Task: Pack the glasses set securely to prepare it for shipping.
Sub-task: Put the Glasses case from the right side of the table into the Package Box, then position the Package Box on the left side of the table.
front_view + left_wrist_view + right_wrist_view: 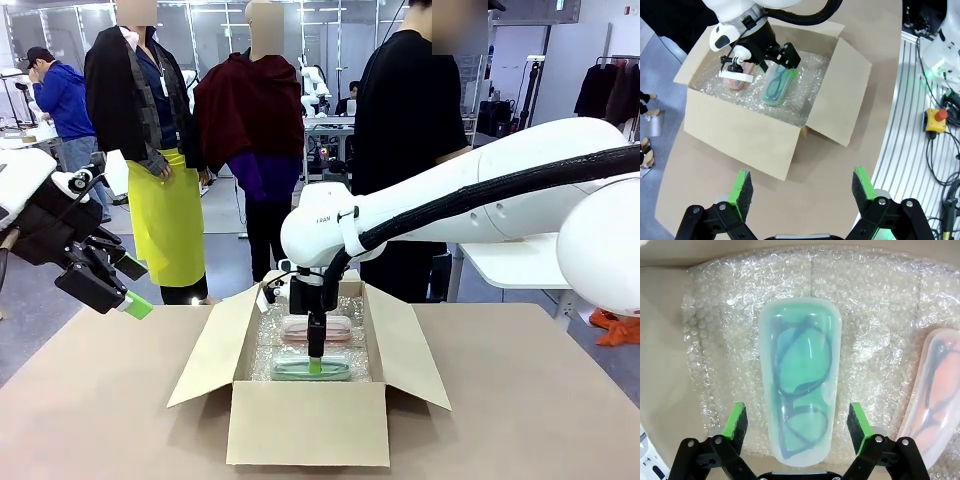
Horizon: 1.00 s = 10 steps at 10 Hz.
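Bubble wrap (880, 315), mint case (800, 375) between right fingers (736, 422)

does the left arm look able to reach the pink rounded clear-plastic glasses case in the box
Probably not cleanly: the right arm hangs over the cardboard box, its open right gripper straddling the mint green clear-plastic case beside the pink case.

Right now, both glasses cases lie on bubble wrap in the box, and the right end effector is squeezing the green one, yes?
Not squeezing: the right wrist view shows the right end effector open, pads clear of the mint green case on both sides. It and the pink case do lie on bubble wrap in the box.
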Tool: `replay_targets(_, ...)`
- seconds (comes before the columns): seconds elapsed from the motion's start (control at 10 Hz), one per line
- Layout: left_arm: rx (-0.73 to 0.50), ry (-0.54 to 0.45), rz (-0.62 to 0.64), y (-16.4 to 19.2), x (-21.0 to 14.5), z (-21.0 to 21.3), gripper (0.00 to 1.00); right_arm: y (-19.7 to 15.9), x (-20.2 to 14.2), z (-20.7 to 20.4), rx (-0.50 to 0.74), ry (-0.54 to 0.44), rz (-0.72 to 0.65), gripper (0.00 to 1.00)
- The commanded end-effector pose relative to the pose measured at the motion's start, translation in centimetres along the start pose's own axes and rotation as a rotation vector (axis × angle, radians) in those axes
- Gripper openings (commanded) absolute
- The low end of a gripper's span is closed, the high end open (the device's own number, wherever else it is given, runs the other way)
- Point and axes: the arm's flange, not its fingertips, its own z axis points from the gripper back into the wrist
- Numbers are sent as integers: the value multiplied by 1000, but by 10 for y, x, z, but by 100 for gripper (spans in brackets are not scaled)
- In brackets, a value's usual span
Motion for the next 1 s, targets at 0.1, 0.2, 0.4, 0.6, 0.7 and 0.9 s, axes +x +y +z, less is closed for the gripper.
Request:
replay_targets(0.1,-7,-18,5,0,1,1,100,2,2,2,-3,0,11,100)
replay_targets(0.2,-7,-18,5,0,1,1,100,2,2,2,-3,0,11,100)
replay_targets(0.4,-7,-18,5,0,1,1,100,2,2,2,-3,0,11,100)
replay_targets(0.6,-7,-18,5,0,1,1,100,2,2,2,-3,0,11,100)
replay_targets(0.7,0,0,0,0,0,0,100,2,2,2,-3,0,11,100)
replay_targets(0.9,-57,5,188,25,-5,1,100,8,-14,18,-18,2,1,100)
